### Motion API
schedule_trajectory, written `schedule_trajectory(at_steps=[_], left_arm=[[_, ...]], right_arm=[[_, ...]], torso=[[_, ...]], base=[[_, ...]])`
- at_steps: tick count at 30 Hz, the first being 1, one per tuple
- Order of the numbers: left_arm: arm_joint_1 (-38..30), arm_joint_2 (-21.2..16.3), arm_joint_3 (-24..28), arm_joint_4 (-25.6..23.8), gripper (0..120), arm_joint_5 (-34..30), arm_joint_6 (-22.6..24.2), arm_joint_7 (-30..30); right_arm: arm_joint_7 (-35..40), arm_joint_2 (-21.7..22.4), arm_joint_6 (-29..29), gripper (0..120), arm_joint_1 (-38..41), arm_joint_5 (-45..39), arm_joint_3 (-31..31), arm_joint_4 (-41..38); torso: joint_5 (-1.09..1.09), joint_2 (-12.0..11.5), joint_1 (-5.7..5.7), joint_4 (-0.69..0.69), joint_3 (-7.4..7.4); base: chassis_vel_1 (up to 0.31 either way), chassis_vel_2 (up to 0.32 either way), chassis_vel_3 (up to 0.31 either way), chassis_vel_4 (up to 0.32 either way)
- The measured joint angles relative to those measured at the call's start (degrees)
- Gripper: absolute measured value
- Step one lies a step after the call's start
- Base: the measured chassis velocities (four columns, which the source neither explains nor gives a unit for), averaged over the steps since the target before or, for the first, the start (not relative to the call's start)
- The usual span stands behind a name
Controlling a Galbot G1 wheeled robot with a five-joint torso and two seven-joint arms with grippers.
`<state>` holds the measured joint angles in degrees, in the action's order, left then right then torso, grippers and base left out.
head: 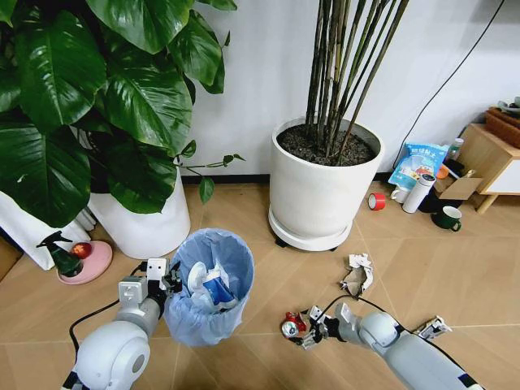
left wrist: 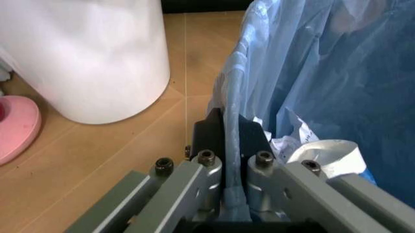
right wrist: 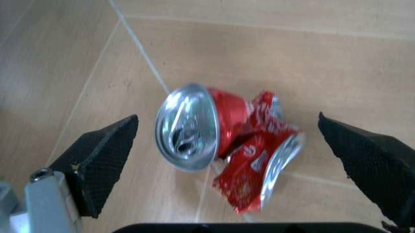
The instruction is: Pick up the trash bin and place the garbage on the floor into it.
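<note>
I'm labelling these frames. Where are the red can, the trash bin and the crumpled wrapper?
red can [right wrist: 194,128]: right wrist view, silver top.
trash bin [head: 236,252]: head view, bag-lined rim.
crumpled wrapper [head: 357,275]: head view, its middle.

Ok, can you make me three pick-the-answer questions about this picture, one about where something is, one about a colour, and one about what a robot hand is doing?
1. Where is the crushed red can?
A. inside the trash bin
B. on the floor by the right gripper
C. in the plant pot

2. What colour is the bag lining the trash bin?
A. light blue
B. black
C. yellow

3. What is the left gripper doing?
A. hanging open in the air
B. holding a cup
C. clamped on the bin's rim

Answers:
1 B: the can lies on the floor, between the open fingers of the right gripper, which do not touch it in the right wrist view.
2 A: the crinkly bag is light blue in the head view.
3 C: the left wrist view shows its fingers closed on the bagged rim.
</note>
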<state>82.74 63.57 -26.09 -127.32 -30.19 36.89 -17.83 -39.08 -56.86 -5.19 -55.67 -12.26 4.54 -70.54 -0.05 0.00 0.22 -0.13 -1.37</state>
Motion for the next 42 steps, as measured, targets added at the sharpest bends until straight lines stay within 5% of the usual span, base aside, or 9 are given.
schedule_trajectory(at_steps=[24,42], left_arm=[[-1.26,-0.31,0.06,1.11,0,-0.43,-0.10,0.69],[-2.22,-0.76,0.06,1.89,0,-0.84,-0.62,1.16]], right_arm=[[0.40,-4.21,1.98,100,3.12,3.80,3.36,5.60],[2.18,-4.08,2.47,49,1.86,5.23,2.58,5.44]], torso=[[0.00,0.00,0.00,0.00,0.00],[-0.05,0.01,0.00,0.01,-0.01]], base=[[0.000,0.000,0.000,0.000],[0.000,0.000,0.000,0.000]])
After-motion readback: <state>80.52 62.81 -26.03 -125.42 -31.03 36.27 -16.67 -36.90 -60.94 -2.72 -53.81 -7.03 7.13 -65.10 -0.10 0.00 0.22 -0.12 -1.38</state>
